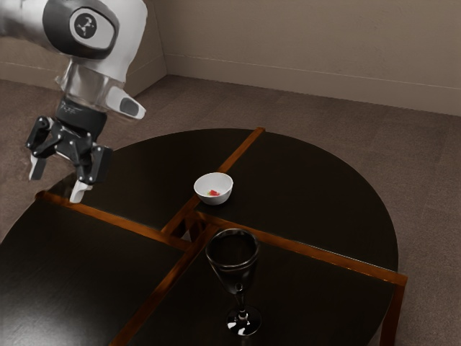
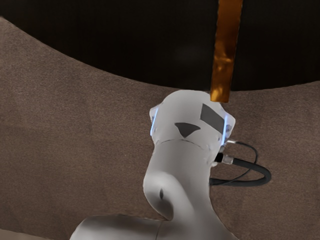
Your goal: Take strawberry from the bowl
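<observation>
Hanging at the exterior view's left, the black two-finger gripper (image 1: 57, 182) has its 2 fingers spread apart, released. The red strawberry (image 1: 215, 193) lies inside the white bowl (image 1: 216, 201), well apart from them, on the round dark table (image 1: 317, 187). Nearer the camera, 1 stemmed glass (image 1: 237, 277) stands upright.

The wrist view shows the white robot arm (image 2: 180, 162) with 2 blue-lit strips, the black cable (image 2: 252, 166) and 1 brown wooden strip (image 2: 225, 55) along the table.

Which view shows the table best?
The exterior view: it takes in most of the round table, with its wood strips and the bowl and glass standing on it. The wrist view shows a stretch of dark top with its curved edge and part of one strip, next to the arm.
</observation>
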Available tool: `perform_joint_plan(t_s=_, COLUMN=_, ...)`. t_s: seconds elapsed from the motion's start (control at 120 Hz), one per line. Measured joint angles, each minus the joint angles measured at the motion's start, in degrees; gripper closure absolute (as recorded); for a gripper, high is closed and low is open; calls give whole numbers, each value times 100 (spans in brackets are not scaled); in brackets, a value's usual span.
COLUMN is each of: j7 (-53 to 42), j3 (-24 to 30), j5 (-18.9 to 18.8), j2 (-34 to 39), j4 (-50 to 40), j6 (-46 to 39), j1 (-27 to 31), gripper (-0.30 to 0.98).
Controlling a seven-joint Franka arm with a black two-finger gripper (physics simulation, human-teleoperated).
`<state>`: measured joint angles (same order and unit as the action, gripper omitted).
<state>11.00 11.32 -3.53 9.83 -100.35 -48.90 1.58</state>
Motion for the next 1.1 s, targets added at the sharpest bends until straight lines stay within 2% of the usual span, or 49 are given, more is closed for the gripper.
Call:
perform_joint_plan(t_s=0.083, j7=77, j3=506, j5=3, j2=290, j4=-42, j6=-1260, j1=158, gripper=0)
perform_joint_plan(t_s=0.133, j7=195, j3=719, j5=-39, j2=118, j4=-20, j6=-1833, j1=473, gripper=0)
perform_joint_plan(t_s=0.167, j7=319, j3=722, j5=-131, j2=-389, j4=381, j6=-2151, j1=632, gripper=0)
perform_joint_plan(t_s=0.2, j7=437, j3=574, j5=-357, j2=-1398, j4=1393, j6=-2423, j1=536, gripper=0)
perform_joint_plan(t_s=0.242, j7=571, j3=-37, j5=-639, j2=-2812, j4=3006, j6=-2759, j1=164, gripper=1)
perform_joint_plan(t_s=0.283, j7=742, j3=-612, j5=-806, j2=-3860, j4=3940, j6=-3166, j1=-30, gripper=0)
perform_joint_plan(t_s=0.35, j7=1269, j3=-898, j5=-740, j2=-4694, j4=4500, j6=-3721, j1=-167, gripper=0)
perform_joint_plan(t_s=0.442, j7=2111, j3=-851, j5=-572, j2=-5437, j4=4626, j6=-4630, j1=-134, gripper=0)
perform_joint_plan(t_s=0.483, j7=2471, j3=-780, j5=-532, j2=-5596, j4=4601, j6=-5007, j1=-82, gripper=4)
perform_joint_plan(t_s=0.617, j7=3470, j3=-731, j5=-279, j2=-5741, j4=4479, j6=-5804, j1=86, gripper=31)
perform_joint_plan(t_s=0.725, j7=4174, j3=-732, j5=-113, j2=-5647, j4=4151, j6=-6130, j1=63, gripper=44)
perform_joint_plan(t_s=0.867, j7=4971, j3=-767, j5=-30, j2=-5375, j4=3644, j6=-6383, j1=9, gripper=50)
perform_joint_plan(t_s=1.1, j7=5886, j3=-724, j5=39, j2=-5803, j4=3656, j6=-6878, j1=149, gripper=51)
